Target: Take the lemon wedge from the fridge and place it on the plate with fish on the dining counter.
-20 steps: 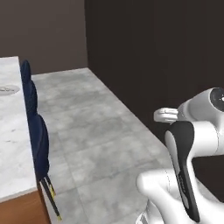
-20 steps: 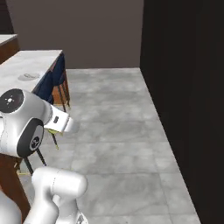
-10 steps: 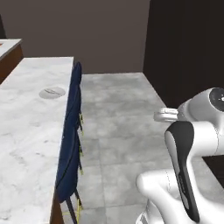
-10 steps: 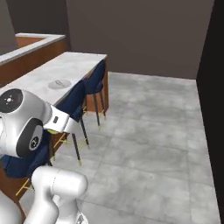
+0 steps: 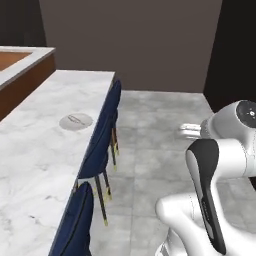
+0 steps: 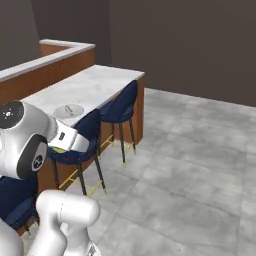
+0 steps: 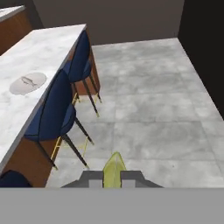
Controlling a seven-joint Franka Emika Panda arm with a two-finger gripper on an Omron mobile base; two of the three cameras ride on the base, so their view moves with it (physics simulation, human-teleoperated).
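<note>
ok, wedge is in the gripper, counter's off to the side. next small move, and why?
Probably swing the arm toward the dining counter. The gripper pinches the lemon wedge over bare floor, while the plate with fish sits on the marble beyond the blue stools, off to the side.

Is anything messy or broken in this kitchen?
Nothing stands out. The plate with fish lies flat on the dining counter, the navy stools stand upright and tucked in, and the grey floor shows no spills. The gripper holds the lemon wedge between its jaws.
</note>
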